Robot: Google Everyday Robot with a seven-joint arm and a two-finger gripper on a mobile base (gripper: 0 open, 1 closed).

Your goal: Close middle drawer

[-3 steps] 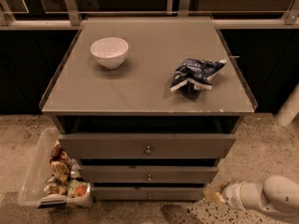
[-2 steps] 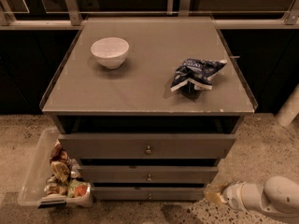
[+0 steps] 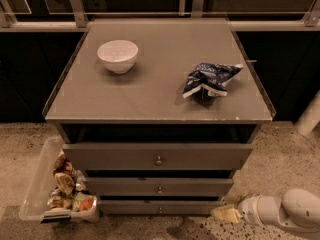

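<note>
The middle drawer is the second of three grey-brown fronts, with a small round metal knob at its centre. It stands slightly out, behind the line of the taller top drawer front and ahead of the lowest front. My gripper is low at the bottom right, near the floor, just right of the lowest drawer's right end. The white arm reaches in from the right edge. The gripper is apart from the middle drawer.
On the cabinet top sit a white bowl at the back left and a crumpled dark blue snack bag at the right. A clear plastic bin of snack packets stands on the floor, left of the drawers.
</note>
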